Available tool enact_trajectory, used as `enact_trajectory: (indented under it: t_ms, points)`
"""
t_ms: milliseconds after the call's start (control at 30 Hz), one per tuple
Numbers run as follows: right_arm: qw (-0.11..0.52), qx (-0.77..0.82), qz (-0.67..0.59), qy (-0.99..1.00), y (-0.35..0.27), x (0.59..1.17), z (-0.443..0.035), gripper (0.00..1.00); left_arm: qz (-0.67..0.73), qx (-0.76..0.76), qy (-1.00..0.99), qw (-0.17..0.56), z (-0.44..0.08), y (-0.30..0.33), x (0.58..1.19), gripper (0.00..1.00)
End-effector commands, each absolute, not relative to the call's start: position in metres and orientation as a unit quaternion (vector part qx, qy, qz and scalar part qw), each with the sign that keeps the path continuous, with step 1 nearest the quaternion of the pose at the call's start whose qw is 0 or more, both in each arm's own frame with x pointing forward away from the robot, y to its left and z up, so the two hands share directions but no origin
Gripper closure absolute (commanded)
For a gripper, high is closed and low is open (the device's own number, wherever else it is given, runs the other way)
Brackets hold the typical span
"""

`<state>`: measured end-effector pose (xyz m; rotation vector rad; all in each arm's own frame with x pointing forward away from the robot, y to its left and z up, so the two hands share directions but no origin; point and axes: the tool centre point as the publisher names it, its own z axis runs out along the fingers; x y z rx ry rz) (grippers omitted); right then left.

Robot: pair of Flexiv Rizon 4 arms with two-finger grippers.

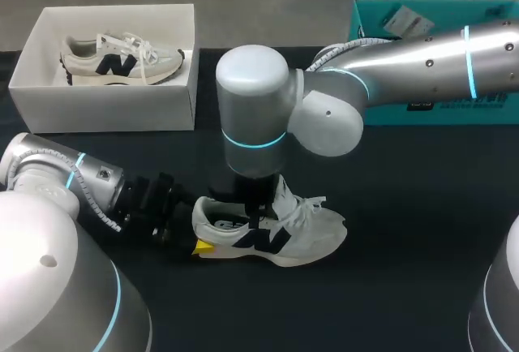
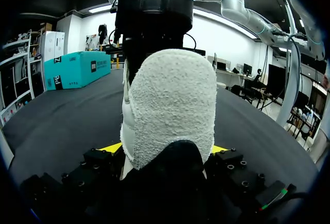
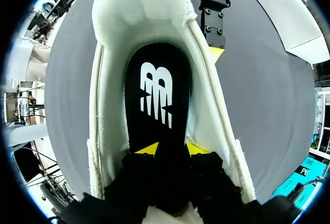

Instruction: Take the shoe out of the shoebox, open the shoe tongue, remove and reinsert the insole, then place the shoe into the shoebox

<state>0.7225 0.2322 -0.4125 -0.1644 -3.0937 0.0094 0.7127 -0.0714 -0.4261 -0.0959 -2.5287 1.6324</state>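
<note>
White shoebox [image 1: 105, 109] w/ 1 shoe [image 1: 122, 62], 2nd shoe [image 1: 308, 234] outside

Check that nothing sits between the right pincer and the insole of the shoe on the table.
Nothing visible does. The right pincer is down inside the opening of the shoe, directly at the dark insole. No lace or tongue crosses between them. The left pincer grips the heel from outside, clear of the opening.
</note>
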Motion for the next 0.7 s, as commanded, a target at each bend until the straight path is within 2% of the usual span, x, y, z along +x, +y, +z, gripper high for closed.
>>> enact_trajectory:
  t_ms: [33,333,700]
  points:
    - [0.049,-0.062,-0.004,-0.997,0.231,0.721,-0.432,1.00,0.541,-0.032,-0.838,0.065,-0.427,-0.072,0.713,1.00]
    - [0.087,-0.085,-0.026,-0.992,0.230,0.715,-0.433,1.00,0.541,-0.032,-0.838,0.065,-0.427,-0.072,0.713,1.00]
    - [0.020,-0.080,-0.028,-0.996,0.219,0.717,-0.370,1.00,0.541,-0.032,-0.838,0.065,-0.427,-0.072,0.713,1.00]
